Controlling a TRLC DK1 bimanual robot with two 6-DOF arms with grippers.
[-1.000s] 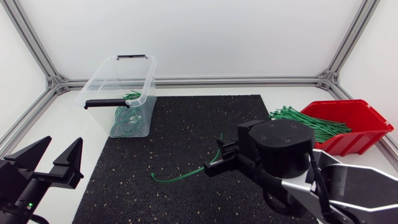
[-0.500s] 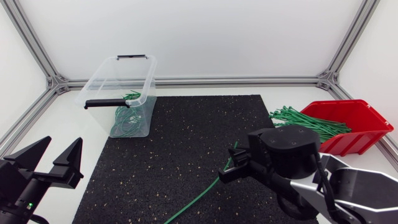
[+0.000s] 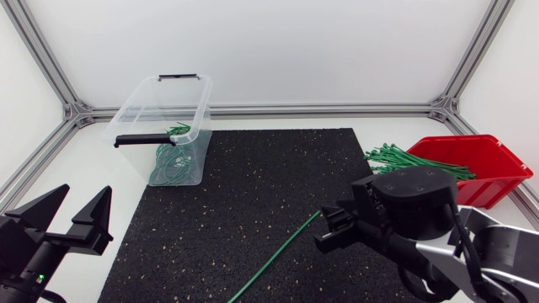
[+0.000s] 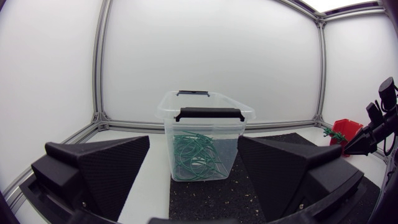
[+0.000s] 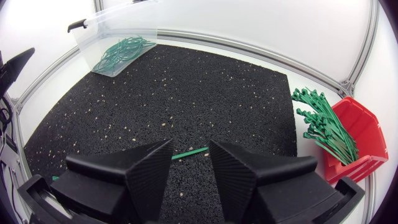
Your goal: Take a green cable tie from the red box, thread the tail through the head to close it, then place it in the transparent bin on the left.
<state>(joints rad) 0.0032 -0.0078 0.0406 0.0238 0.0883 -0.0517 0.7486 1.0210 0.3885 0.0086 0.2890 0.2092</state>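
A straight, unclosed green cable tie [image 3: 274,257] lies diagonally on the black mat [image 3: 253,177], its far end just beside my right gripper [image 3: 328,229]. In the right wrist view the fingers of the right gripper [image 5: 191,146] stand apart, with a short piece of the tie [image 5: 194,151] showing on the mat beyond the gap, untouched. My left gripper [image 3: 84,200] hovers open and empty at the front left. The transparent bin [image 3: 164,118] at the back left holds several looped green ties [image 3: 173,164]. The red box [image 3: 484,172] stands at the right.
A bundle of green ties [image 3: 413,160] spills over the red box's left rim towards the mat. Aluminium frame rails [image 3: 278,109] border the table at the back and sides. The left wrist view looks at the bin [image 4: 205,143], with the red box [image 4: 344,127] far off.
My right gripper has opened and let go of the tie while drawing back to the right. The tie, curved before, now lies straight on the mat. The left arm has not moved.
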